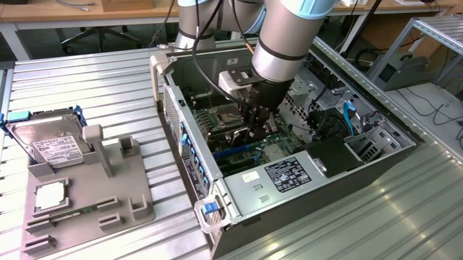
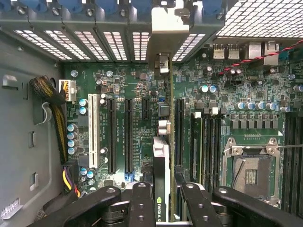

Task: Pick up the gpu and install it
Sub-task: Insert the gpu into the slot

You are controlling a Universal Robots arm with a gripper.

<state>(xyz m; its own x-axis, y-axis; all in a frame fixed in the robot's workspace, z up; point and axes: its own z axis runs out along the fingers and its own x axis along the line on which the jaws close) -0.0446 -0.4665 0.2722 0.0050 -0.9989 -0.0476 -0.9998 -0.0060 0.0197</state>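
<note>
One robot arm (image 1: 285,43) reaches into one open computer case (image 1: 326,184) lying on its side. One gripper (image 1: 258,130) has its two black fingers (image 2: 142,201) closed to a narrow gap, clamping the one gpu (image 2: 161,156).

Beside the case, on the exterior view's left, one grey holder (image 1: 79,200) carries one hard drive (image 1: 51,143), one square silver chip (image 1: 51,196) and one slim green memory stick (image 1: 76,212).

Everything sits on a ribbed metal table (image 1: 87,86). Behind it are a wooden desk (image 1: 72,11) and an office chair (image 1: 101,35).

The gpu is a thin dark card, seen edge-on, with a green logo near the fingers. It stands upright over the green motherboard (image 2: 227,85), between black slots, its pale metal bracket (image 2: 163,26) at the case's vented rear wall. Whether it is seated in a slot I cannot tell.
</note>
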